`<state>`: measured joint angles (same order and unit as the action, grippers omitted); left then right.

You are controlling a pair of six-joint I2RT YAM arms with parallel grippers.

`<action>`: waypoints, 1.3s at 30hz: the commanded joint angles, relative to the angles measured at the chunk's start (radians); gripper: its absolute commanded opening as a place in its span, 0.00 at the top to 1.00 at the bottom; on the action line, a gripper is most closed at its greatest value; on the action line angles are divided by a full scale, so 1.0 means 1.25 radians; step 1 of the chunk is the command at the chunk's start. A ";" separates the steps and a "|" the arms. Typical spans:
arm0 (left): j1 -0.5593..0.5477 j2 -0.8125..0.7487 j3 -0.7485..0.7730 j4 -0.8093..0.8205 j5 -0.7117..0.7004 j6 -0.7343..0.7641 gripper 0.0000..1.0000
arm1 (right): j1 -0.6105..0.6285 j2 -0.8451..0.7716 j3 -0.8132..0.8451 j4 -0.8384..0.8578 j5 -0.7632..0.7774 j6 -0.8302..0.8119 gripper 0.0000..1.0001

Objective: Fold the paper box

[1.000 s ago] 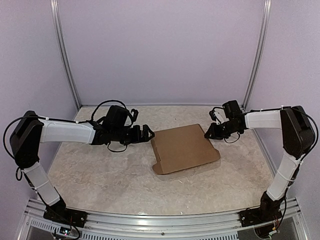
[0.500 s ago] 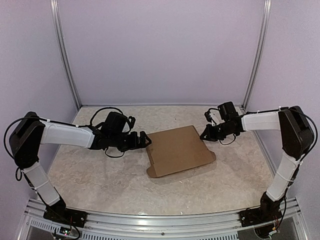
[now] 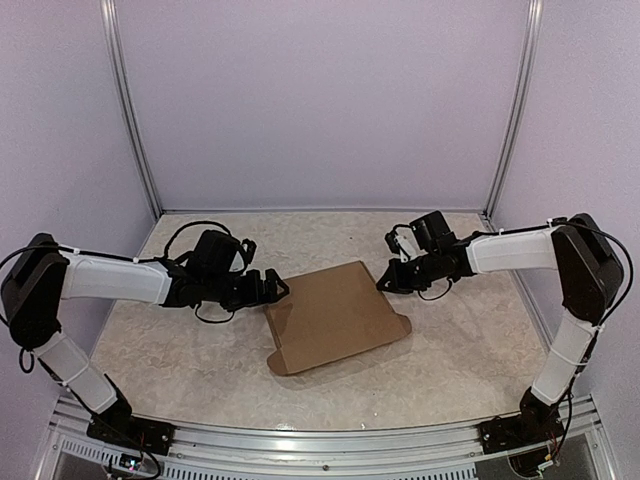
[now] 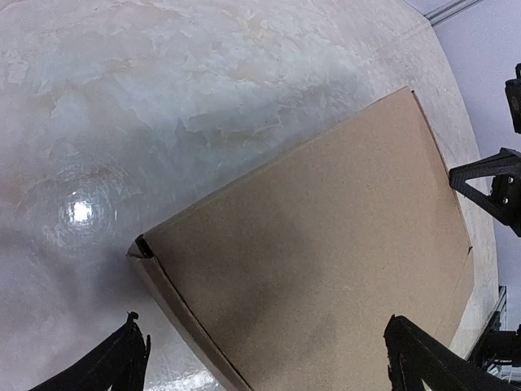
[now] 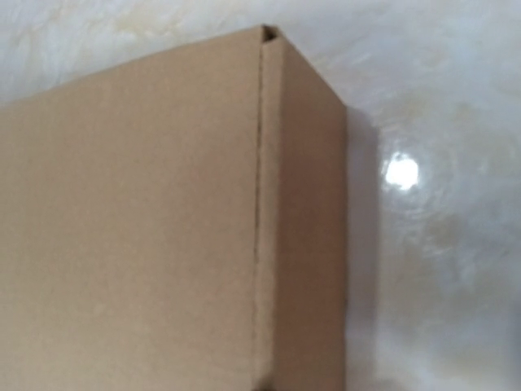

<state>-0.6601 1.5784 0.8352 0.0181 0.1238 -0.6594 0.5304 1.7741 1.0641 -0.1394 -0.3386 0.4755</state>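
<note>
1. The box (image 3: 335, 317) lay flat on the table (image 3: 200, 360), lid down but near corner flaps still sticking out. It'd slid nearer and leftward.
2. Over the box's left edge, the left gripper (image 3: 274, 287) had come lower, jaws wide and empty.
3. At the box's far right corner, the right gripper (image 3: 383, 283) had pinched shut on nothing, probably nudging it. I saw nothing else beside the box.

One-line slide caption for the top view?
Partly folded paper box lies between the open left claw and shut right claw.
</note>
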 commanded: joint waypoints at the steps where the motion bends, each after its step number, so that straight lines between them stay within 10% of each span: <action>1: 0.010 -0.046 -0.032 -0.046 -0.012 -0.031 0.01 | 0.015 -0.015 -0.013 -0.023 0.043 0.024 0.97; 8: 0.009 -0.041 -0.059 -0.053 -0.007 -0.081 0.01 | 0.017 -0.010 -0.001 -0.034 0.064 0.020 0.76; 23: 0.001 0.012 -0.087 0.094 0.063 -0.158 0.01 | 0.017 -0.018 -0.036 -0.037 0.114 0.016 1.00; 39: 0.014 0.075 -0.134 0.272 0.155 -0.262 0.01 | 0.015 -0.026 -0.068 -0.031 0.135 0.004 1.00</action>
<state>-0.6544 1.6352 0.6914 0.2745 0.2615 -0.9436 0.5453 1.7439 1.0256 -0.1135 -0.2199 0.4915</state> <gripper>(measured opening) 0.988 0.008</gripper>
